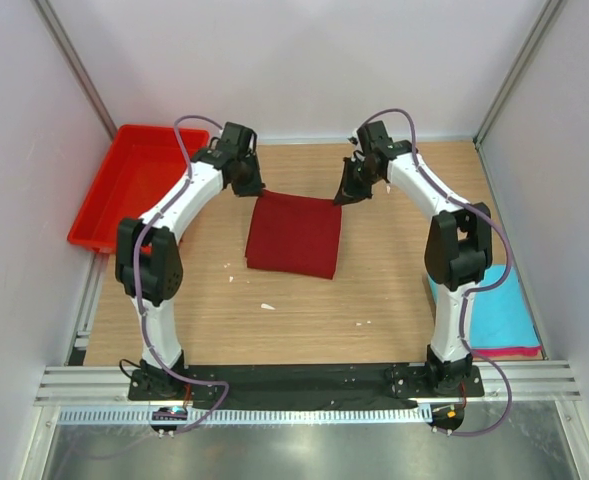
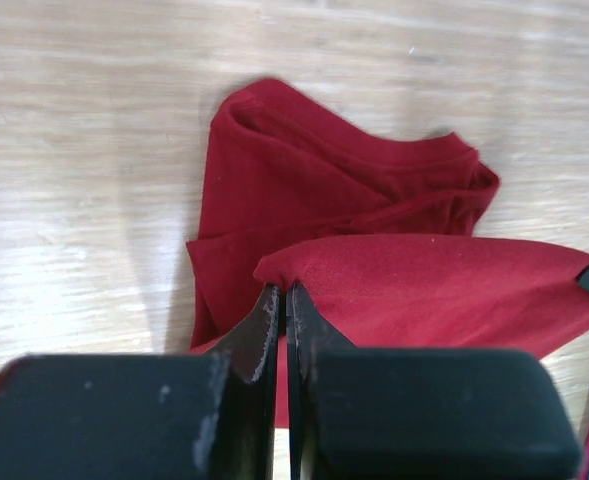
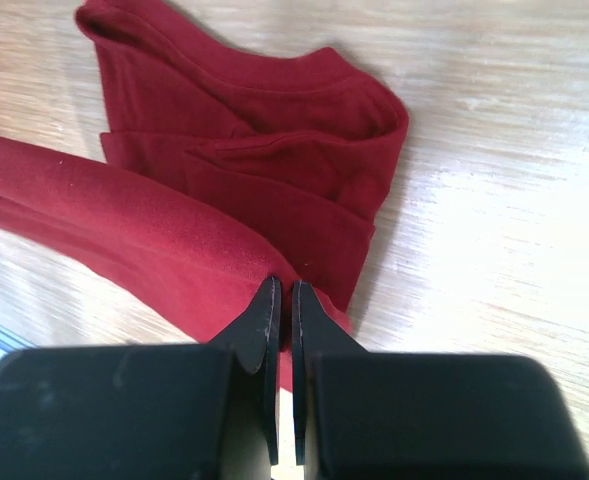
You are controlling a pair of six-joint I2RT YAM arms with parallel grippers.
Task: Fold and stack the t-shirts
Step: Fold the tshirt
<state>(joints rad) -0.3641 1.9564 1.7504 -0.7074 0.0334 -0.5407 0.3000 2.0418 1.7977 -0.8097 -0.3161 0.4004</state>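
The dark maroon t-shirt (image 1: 295,234) lies partly folded in the middle of the table. My left gripper (image 1: 255,190) is shut on its far left corner. My right gripper (image 1: 339,199) is shut on its far right corner. In the left wrist view my left gripper (image 2: 283,290) pinches the raised cloth edge (image 2: 424,285) above the neck part of the shirt (image 2: 304,170). In the right wrist view my right gripper (image 3: 281,285) pinches the same edge (image 3: 124,225). The turquoise t-shirt (image 1: 499,308) lies folded at the right edge on the pink one (image 1: 514,351).
A bright red plastic tray (image 1: 124,180) stands at the far left on the table. White walls close in the back and both sides. A few small white scraps (image 1: 267,306) lie on the wood in front of the shirt.
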